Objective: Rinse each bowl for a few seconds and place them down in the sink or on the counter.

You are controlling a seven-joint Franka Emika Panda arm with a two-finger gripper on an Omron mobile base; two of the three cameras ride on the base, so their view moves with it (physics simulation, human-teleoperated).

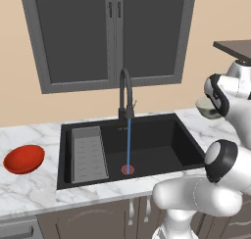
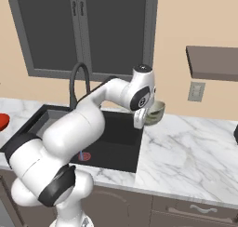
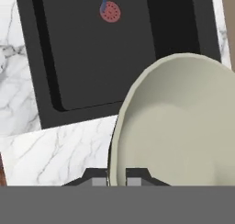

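Observation:
My gripper (image 3: 117, 181) is shut on the rim of the grey-beige bowl (image 3: 183, 126), whose pale cream inside faces the hand camera. The bowl (image 2: 156, 111) hangs tilted above the white marble counter (image 2: 186, 151), just right of the black sink (image 2: 116, 147), with the gripper (image 2: 143, 116) on its near edge. From the left it shows as a bowl (image 1: 210, 109) beside my wrist. The red bowl (image 1: 23, 159) rests on the counter (image 1: 29, 189) left of the sink (image 1: 147, 140). A blue stream of water (image 1: 129, 145) runs from the black tap (image 1: 125, 93) onto the red drain (image 1: 128, 169).
A grey ribbed tray insert (image 1: 89, 154) fills the sink's left part. A dark brown shelf (image 2: 214, 61) juts out high on the right wall, with a wall outlet (image 2: 196, 91) below it. Grey window frames stand behind the tap. Bare marble stretches right of the sink.

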